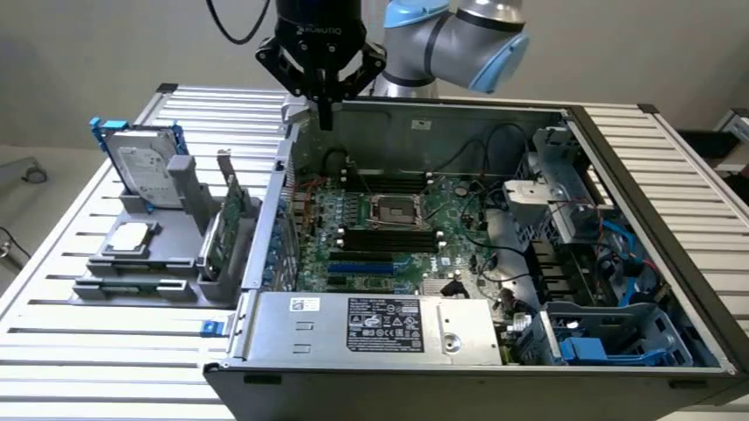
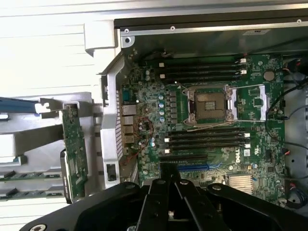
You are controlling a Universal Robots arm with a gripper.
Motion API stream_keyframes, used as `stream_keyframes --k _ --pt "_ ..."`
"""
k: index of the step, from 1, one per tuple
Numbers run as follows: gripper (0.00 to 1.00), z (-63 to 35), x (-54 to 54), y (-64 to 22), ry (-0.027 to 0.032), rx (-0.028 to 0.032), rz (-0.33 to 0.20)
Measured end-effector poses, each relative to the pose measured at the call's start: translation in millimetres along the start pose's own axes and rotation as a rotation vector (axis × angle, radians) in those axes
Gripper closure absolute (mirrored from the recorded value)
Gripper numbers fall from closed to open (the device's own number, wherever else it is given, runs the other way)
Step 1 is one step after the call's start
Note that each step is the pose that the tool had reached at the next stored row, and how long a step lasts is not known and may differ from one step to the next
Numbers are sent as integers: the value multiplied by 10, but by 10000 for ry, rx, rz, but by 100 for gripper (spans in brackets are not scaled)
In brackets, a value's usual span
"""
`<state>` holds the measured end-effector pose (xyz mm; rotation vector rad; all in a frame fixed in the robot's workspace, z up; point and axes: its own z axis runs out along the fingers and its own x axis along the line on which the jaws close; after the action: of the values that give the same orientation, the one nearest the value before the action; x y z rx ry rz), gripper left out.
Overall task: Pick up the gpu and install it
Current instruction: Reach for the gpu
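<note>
The gpu (image 1: 231,219) stands on edge in a grey holder (image 1: 153,263) just outside the open computer case, on the exterior view's left; its green board and silver end bracket show. In the wrist view the gpu (image 2: 74,144) appears edge-on beside the case wall. My gripper (image 1: 324,121) hangs high over the motherboard's left part, above and to the right of the card, fingers shut with nothing between them. Those black fingers (image 2: 159,192) meet over the motherboard (image 2: 207,115).
The open case (image 1: 585,123) holds the motherboard (image 1: 387,237), memory slots, an empty CPU socket (image 1: 392,210), cables and a power supply (image 1: 374,324). A silver hard drive in a blue frame (image 1: 146,167) and a processor chip (image 1: 129,237) share the holder. Everything rests on a slatted metal table (image 1: 70,351).
</note>
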<state>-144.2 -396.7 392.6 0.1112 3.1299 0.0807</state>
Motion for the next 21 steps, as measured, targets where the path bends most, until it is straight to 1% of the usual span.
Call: stream_keyframes --k 5,7,9,12,13,18,21 --pt "89 0 158 9 159 -154 9" --pt "89 0 233 12 213 -186 14" --pt "89 4 324 13 252 -187 15" --pt "89 15 462 8 348 -180 23" --pt "89 25 506 4 363 -178 22" --pt "89 81 735 -15 381 -174 22" --pt "89 105 868 -26 388 -148 20"
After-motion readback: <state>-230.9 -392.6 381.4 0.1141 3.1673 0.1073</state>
